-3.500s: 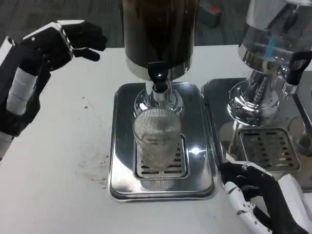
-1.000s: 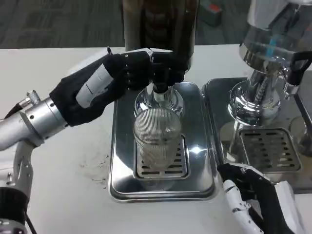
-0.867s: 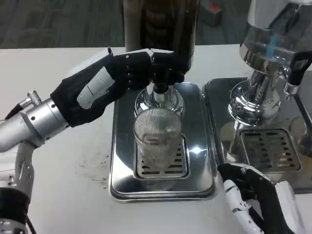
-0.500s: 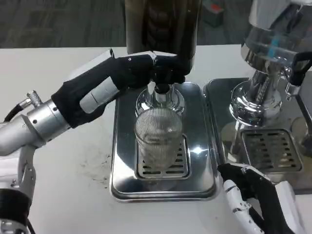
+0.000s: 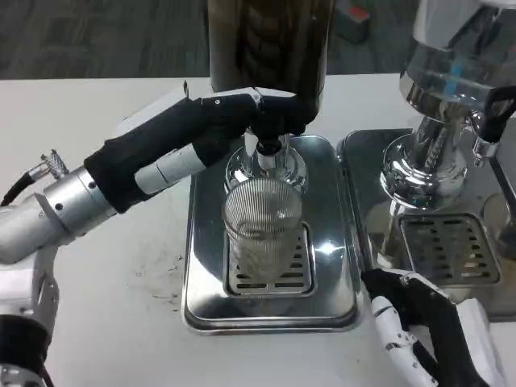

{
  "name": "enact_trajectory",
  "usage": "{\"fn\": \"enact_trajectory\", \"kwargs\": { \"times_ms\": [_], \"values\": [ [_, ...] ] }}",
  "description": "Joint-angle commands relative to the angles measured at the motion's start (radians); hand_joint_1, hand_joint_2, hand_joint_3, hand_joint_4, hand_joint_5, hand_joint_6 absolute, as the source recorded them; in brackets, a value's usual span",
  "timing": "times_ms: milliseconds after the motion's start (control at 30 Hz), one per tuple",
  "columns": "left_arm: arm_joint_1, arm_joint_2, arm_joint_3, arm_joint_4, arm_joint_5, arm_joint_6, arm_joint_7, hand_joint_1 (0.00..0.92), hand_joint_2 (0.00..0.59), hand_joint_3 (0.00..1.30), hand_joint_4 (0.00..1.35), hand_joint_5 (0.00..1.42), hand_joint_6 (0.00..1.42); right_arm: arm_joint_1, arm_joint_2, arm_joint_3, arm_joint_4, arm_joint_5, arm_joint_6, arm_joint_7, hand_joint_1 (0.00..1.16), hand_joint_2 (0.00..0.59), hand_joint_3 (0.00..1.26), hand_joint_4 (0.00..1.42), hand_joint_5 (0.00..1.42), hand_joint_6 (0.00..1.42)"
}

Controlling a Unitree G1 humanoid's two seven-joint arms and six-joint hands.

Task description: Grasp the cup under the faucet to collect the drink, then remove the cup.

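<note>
White table [image 5: 121,282] w/ steel drip tray [image 5: 205,242] near its far edge: cup [image 5: 262,234] sits on the grate under the faucet [image 5: 266,133], my left hand [image 5: 230,117] with fingers over the tap, right hand [image 5: 427,326] idle, fingers loosely apart at near edge — risk: overfill/splash if I hold the tap too long.

The cup [image 5: 264,234] is a clear ribbed glass, standing upright on the slotted grate [image 5: 270,278] of the shiny steel drip tray [image 5: 204,242]. It sits right below the faucet [image 5: 267,149], whose black tap projects from the base of the dark dispenser [image 5: 268,48]. The left robot hand [image 5: 242,117] is up on that tap, fingers wrapped over it. Whether the glass holds any liquid is hard to tell; it looks see-through to the grate beneath.
</note>
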Motion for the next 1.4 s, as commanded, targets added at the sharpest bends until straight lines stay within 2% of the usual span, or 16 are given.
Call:
{"fn": "enact_trajectory", "kwargs": {
  "times_ms": [33, 233, 467, 533, 700, 867, 1133, 1267, 1400],
  "values": [
    [0.022, 0.004, -0.026, 0.012, 0.033, -0.034, -0.013, 0.0, 0.073, 0.3, 0.22, 0.24, 0.22, -0.005, -0.004, -0.005, 0.004, 0.007, -0.01, -0.004, 0.21, 0.46, 0.43, 0.39, 0.37, 0.38],
    [0.027, 0.003, -0.031, 0.014, 0.037, -0.06, -0.011, 0.0, 0.072, 0.3, 0.22, 0.24, 0.23, -0.005, -0.005, -0.007, 0.001, 0.006, -0.009, -0.003, 0.21, 0.46, 0.42, 0.38, 0.34, 0.36],
    [0.029, 0.006, -0.043, 0.021, 0.044, -0.089, -0.007, 0.0, 0.076, 0.3, 0.22, 0.24, 0.23, -0.005, -0.008, -0.009, -0.003, 0.002, -0.014, -0.008, 0.21, 0.456, 0.33, 0.3, 0.27, 0.33],
    [0.03, 0.009, -0.047, 0.022, 0.047, -0.098, -0.004, 0.0, 0.077, 0.3, 0.22, 0.24, 0.23, -0.005, -0.009, -0.009, -0.005, 0.002, -0.017, -0.009, 0.26, 0.435, 0.28, 0.26, 0.25, 0.31],
    [0.034, 0.016, -0.06, 0.022, 0.052, -0.114, 0.006, 0.0, 0.078, 0.3, 0.22, 0.24, 0.23, -0.02, -0.02, -0.026, -0.006, 0.02, -0.054, -0.009, 0.41, 0.303, 0.19, 0.18, 0.2, 0.27],
    [0.039, 0.023, -0.071, 0.018, 0.059, -0.128, 0.019, 0.0, 0.077, 0.3, 0.22, 0.24, 0.23, -0.05, -0.033, -0.047, -0.009, 0.063, -0.052, 0.029, 0.48, 0.251, 0.14, 0.11, 0.15, 0.23],
    [0.044, 0.033, -0.086, 0.012, 0.063, -0.141, 0.035, 0.0, 0.077, 0.3, 0.22, 0.24, 0.23, -0.106, -0.045, -0.065, 0.011, 0.142, -0.034, 0.103, 0.55, 0.213, 0.03, 0.04, 0.07, 0.15],
    [0.046, 0.038, -0.095, 0.01, 0.061, -0.145, 0.043, 0.0, 0.079, 0.3, 0.22, 0.24, 0.23, -0.149, -0.06, -0.07, 0.021, 0.155, -0.021, 0.144, 0.58, 0.203, 0.0, 0.0, 0.0, 0.1],
    [0.047, 0.042, -0.1, 0.009, 0.06, -0.148, 0.052, 0.0, 0.085, 0.3, 0.22, 0.24, 0.23, -0.201, -0.081, -0.071, 0.03, 0.155, 0.011, 0.193, 0.61, 0.193, 0.0, 0.0, 0.0, 0.04]
  ]
}}
